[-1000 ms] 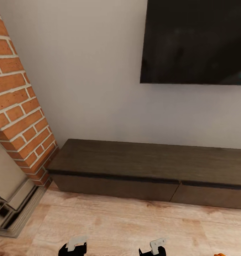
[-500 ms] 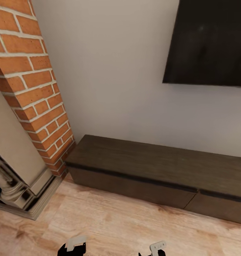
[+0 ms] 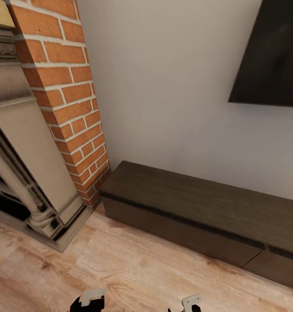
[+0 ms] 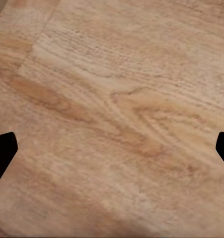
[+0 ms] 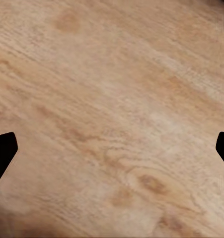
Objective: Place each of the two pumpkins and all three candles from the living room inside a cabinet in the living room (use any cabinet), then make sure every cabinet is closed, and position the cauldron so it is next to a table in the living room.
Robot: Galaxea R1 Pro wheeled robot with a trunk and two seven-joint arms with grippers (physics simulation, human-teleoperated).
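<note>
Where the wrist cams look along the fingers, both grippers read as spread wide w/ nothing between them: left gripper [image 4: 112, 148] shows only two black fingertips [image 4: 2, 153] at opposite edges of the left wrist view, bare wood floor [image 4: 116, 99] filling the gap. Right gripper [image 5: 112, 148] same story, black tips [image 5: 2, 153] far apart over plain planks. Both released, holding nothing, touching nothing.

Head view: arm ends barely poke in at the bottom edge; left gripper [image 3: 92, 300] and right gripper [image 3: 190, 302] each show a pale bracket on black housing, rest cut off. Fingers can't be seen from here.

Cabinet [image 3: 194, 203]: long low dark-brown unit against the white wall [image 3: 163, 86], running diagonally toward the right, its far end cropped by the frame. Drawer fronts flush, closed as far as visible; a thin seam between two fronts near the right. Top bare.

Left of cabinet: red brick column [image 3: 72, 104], touching or just beside the cabinet's end, can't tell which. Beige fireplace surround [image 3: 29, 164] in front of the brick, dark opening partly cut off at the left edge.

Dark wall-mounted screen [image 3: 272, 60] upper right, mostly out of frame. No labels or writing legible anywhere.
</note>
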